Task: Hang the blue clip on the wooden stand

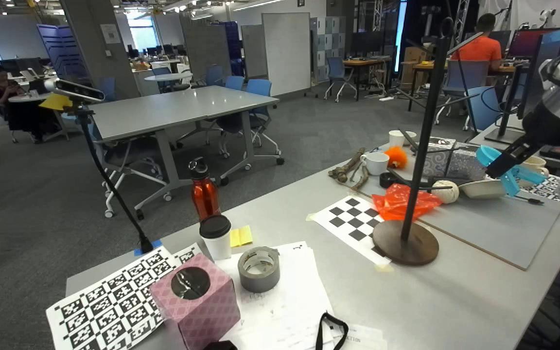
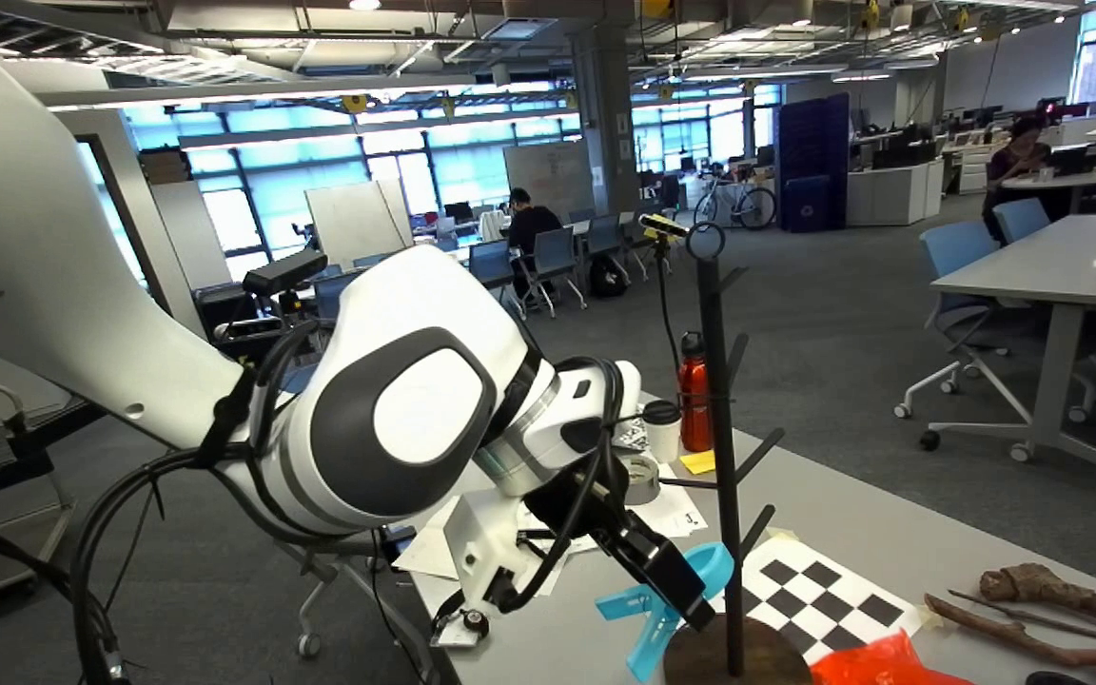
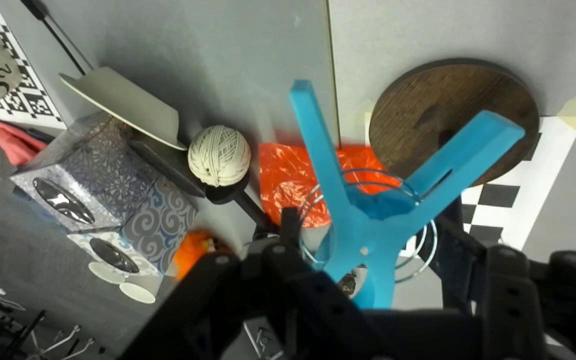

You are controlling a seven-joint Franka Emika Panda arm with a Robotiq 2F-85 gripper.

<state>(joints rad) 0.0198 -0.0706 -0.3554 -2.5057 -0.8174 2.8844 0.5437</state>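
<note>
Your tool [image 3: 375,220], nearest in the wrist view, is clamped on the blue clip [image 3: 378,232]; one prong overlaps the wooden stand [image 3: 435,100] in line of sight. In an exterior view: clip's rounded end toward the stand; judgement: level with a peg [image 2: 761,457], slide on, lower, release. In an exterior view: clip apart from the stand, red plastic [image 1: 396,201] beside its base. Surface [image 1: 460,296] continues past the stand to its edge; likely swing room.
</note>
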